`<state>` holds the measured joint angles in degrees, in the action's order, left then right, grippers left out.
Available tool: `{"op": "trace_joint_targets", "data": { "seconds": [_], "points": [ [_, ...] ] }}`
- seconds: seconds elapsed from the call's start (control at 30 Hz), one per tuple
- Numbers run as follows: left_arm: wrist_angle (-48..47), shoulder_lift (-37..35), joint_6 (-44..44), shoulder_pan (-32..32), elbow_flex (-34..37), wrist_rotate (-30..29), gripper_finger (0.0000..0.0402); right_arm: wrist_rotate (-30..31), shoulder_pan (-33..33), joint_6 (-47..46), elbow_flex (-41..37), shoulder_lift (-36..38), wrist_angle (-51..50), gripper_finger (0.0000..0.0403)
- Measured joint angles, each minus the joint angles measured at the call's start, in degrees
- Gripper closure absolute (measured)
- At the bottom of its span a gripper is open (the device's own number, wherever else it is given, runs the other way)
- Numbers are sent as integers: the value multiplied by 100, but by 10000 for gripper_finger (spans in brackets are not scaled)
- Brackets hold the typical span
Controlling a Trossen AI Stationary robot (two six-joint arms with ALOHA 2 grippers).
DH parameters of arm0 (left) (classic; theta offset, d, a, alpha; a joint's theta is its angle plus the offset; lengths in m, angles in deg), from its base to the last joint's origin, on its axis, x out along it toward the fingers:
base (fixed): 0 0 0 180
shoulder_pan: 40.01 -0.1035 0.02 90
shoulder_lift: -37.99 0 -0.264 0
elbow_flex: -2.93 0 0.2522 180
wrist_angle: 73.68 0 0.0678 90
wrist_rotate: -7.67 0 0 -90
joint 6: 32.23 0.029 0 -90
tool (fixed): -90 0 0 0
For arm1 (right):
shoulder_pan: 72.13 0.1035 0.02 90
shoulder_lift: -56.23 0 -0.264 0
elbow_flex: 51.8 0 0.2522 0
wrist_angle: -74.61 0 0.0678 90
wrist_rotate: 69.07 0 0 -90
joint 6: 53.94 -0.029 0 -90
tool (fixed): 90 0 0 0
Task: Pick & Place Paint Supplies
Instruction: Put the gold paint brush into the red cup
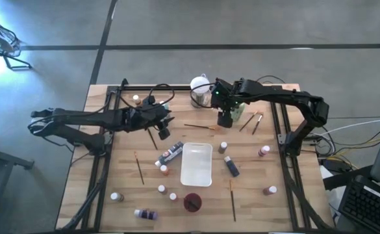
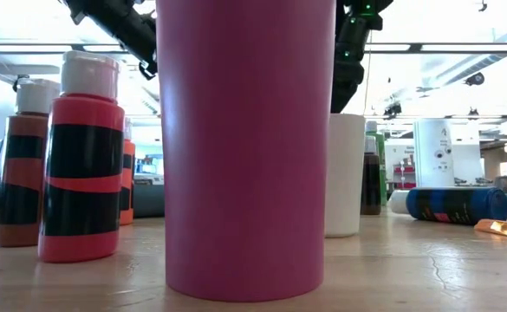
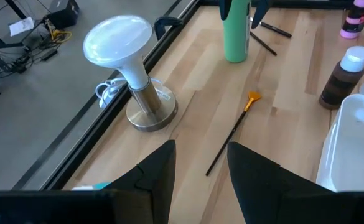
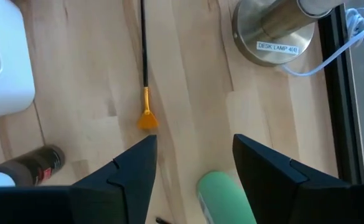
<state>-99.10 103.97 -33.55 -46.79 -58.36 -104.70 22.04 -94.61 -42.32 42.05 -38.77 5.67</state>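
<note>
Green bottle (image 3: 236, 31) beside lamp (image 3: 132, 68) — upright

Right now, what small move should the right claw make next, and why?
Probably move left towards the paintbrush near the lamp, fingers still open. The right claw hovers above the table with fingers apart, the green bottle off to one side. The bottle stands upright on the table near the lamp, not yet lifted. The left claw hovers open nearby.

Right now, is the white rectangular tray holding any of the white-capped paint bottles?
No. In the high view the white rectangular tray looks empty, with the paint bottles lying or standing on the wooden table around it.
</note>
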Motion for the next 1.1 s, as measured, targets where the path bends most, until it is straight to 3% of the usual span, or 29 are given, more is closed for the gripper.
{"op": "trace_joint_targets", "data": {
  "seconds": [0.23,0.6,0.8,1.1],
  "points": [
    [-5,0,17,0,0,0,250,-309,-20,-94,-17,-185,-26,187],
    [-96,0,22,0,-1,0,250,-318,-19,-1,-28,-867,-26,208],
    [-134,0,22,0,-2,0,250,-742,-18,69,-37,-1142,181,204],
    [-138,0,22,0,0,0,250,-760,-4,120,-249,-1347,540,200]
  ]
}}
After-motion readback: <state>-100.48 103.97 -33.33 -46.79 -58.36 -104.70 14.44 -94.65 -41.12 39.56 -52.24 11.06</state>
